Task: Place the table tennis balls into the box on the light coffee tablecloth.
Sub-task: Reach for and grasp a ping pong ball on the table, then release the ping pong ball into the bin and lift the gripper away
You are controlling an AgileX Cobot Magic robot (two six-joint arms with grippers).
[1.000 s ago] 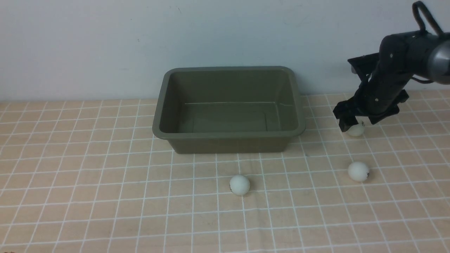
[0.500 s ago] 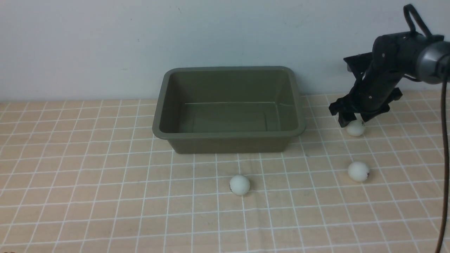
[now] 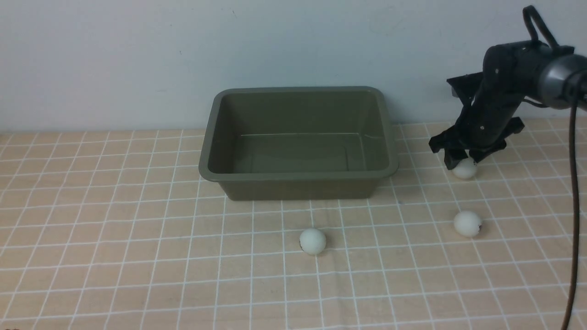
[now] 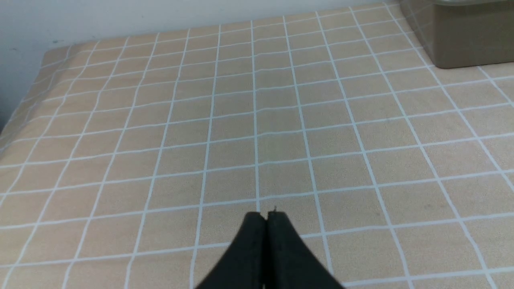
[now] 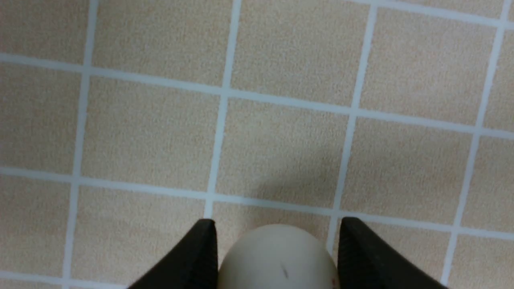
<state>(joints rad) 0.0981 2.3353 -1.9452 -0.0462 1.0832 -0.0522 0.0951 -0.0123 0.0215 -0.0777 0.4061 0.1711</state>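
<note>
The right pincer point(image 3: 460, 161) has just closed in, its black jaws gripping the small white matte ball point(image 5: 277, 261) between them, not yet lifted off the tan grid-lined cloth point(image 3: 137, 229); the olive-green plastic box point(image 3: 298, 176) waits to its left.

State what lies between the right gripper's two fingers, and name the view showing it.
One table tennis ball sits between the fingers of the right gripper, which touch both its sides. The right wrist view shows it most clearly.
</note>
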